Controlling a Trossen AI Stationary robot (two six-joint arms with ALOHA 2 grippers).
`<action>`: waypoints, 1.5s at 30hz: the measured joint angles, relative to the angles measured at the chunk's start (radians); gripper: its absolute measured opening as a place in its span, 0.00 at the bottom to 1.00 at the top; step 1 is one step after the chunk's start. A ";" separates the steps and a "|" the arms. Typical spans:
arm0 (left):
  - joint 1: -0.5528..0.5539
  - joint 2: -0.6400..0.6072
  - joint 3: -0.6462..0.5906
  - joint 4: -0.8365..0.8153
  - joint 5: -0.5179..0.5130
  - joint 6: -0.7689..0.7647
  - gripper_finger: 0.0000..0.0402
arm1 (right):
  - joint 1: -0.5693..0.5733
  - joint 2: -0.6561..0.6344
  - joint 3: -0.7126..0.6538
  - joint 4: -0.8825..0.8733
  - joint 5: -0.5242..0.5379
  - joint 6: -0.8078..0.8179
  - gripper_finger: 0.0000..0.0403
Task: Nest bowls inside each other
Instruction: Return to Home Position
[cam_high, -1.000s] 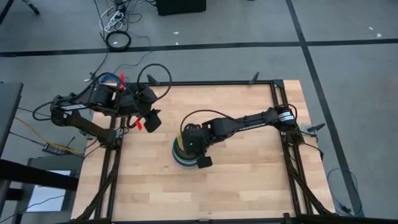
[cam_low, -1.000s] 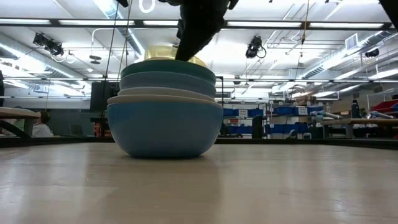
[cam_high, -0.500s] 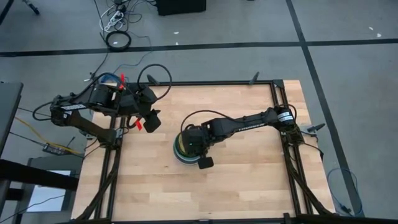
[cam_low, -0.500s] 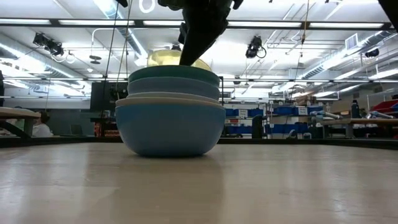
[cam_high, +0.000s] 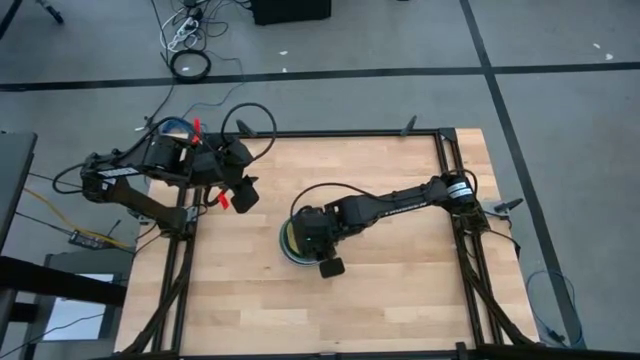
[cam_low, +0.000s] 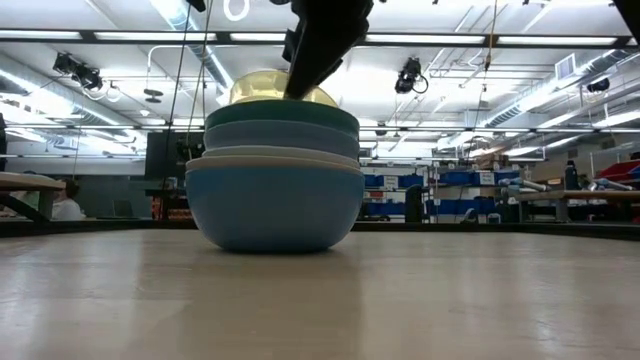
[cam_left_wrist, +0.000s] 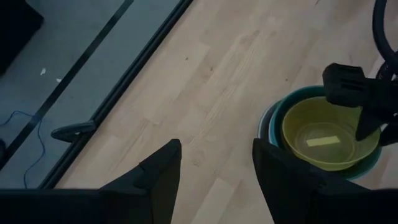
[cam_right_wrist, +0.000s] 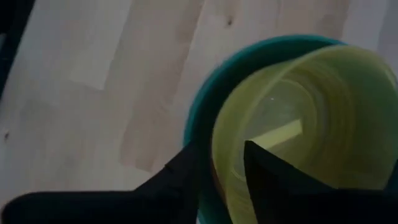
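The bowls stand nested in one stack (cam_high: 291, 240) at the table's middle. A blue bowl (cam_low: 272, 205) is at the bottom, with whitish, blue and teal (cam_right_wrist: 205, 106) rims above it. A yellow bowl (cam_right_wrist: 298, 124) sits on top, resting inside the teal one. My right gripper (cam_right_wrist: 217, 168) points steeply down over the stack and is open. One finger is inside the yellow bowl's rim and one is outside it. My left gripper (cam_left_wrist: 214, 165) waits open above the table's far left corner (cam_high: 243, 195), holding nothing.
Bare wooden tabletop (cam_high: 380, 290) lies all around the stack. A black metal frame (cam_high: 445, 180) edges the table. Cables and grey floor lie beyond the far edge.
The bowl stack has slid a little sideways on the table under my right gripper, then come to rest. The yellow bowl shows somewhat more above the teal rim than before.
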 joint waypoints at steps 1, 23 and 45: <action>0.000 0.000 0.000 -0.001 0.000 -0.005 0.52 | 0.000 0.000 0.000 -0.007 0.005 0.000 0.28; 0.000 0.000 0.000 0.000 0.000 -0.010 0.52 | 0.018 -0.010 0.049 -0.005 0.082 -0.014 0.11; -0.004 -0.013 -0.002 0.000 -0.030 0.014 0.52 | -0.049 -0.004 -0.001 0.046 0.107 -0.029 0.00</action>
